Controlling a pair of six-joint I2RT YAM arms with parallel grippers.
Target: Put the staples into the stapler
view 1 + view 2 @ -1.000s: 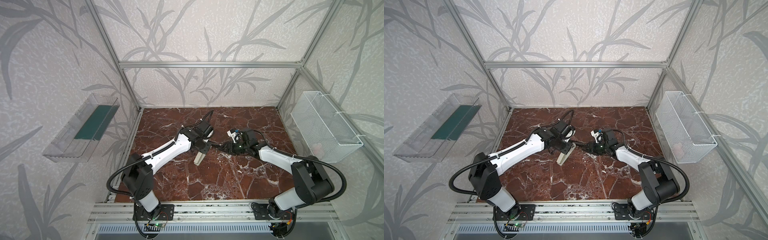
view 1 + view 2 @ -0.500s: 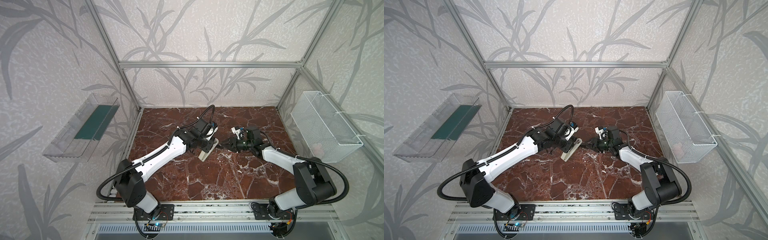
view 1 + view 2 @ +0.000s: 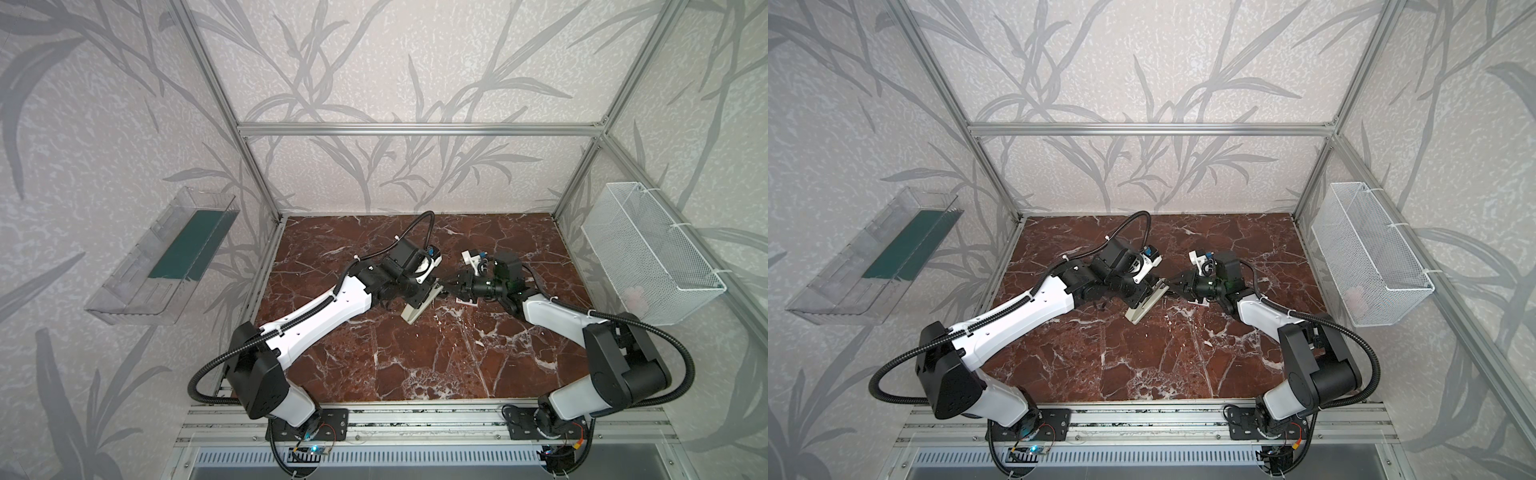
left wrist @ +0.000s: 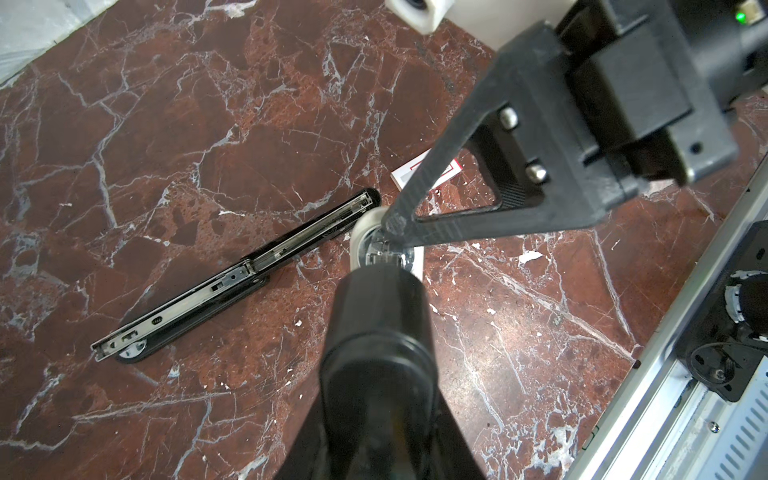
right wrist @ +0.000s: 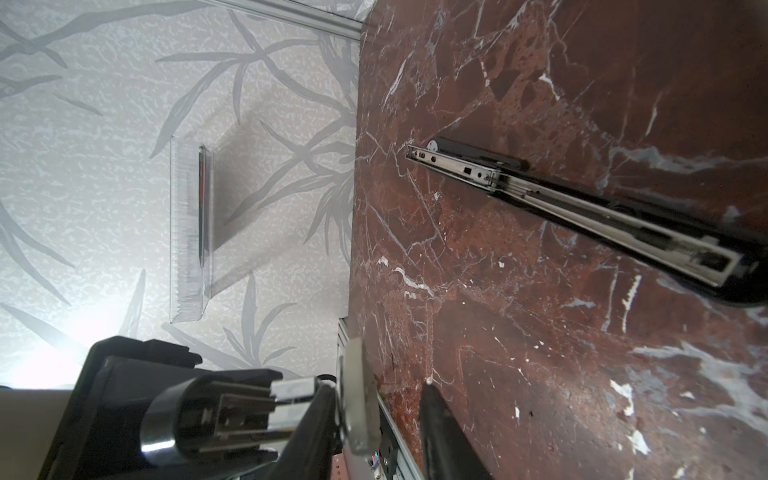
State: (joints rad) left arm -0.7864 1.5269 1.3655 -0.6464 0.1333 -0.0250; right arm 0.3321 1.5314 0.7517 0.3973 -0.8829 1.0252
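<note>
**Item 1: the stapler** point(image 4: 232, 278). Slim and black, it lies flat on the marble table point(image 4: 166, 104), hinged fully open with its silver rail facing up. In the left wrist view it runs from lower left to just above centre. In the right wrist view point(image 5: 582, 212) it crosses the upper right. Neither tool touches it. I cannot pick it out under the arms in the top views.

**Item 2: the staples.** I cannot make out any strip. Their box point(image 4: 405, 178), white card with red print, sits right of centre in the left wrist view. It is just beyond the stapler's far end and partly behind a finger.

**Item 3: right gripper** point(image 3: 451, 285). It is just right of centre in both top views, with its fingers spread. In the right wrist view a grey plate stands between them, against one finger point(image 5: 324, 415) and clear of its partner.

**Item 4: left gripper** point(image 3: 419, 293). At centre, it is clamped on a beige-grey stapler point(image 3: 417, 311). The stapler is held tilted, and its upper end meets the right gripper's tips.

**Item 5: surroundings.** A clear plastic shelf point(image 3: 137, 286) with a green pad is at the left edge. A white wire basket point(image 3: 648, 249) is at the right edge, and both are on the walls
</note>
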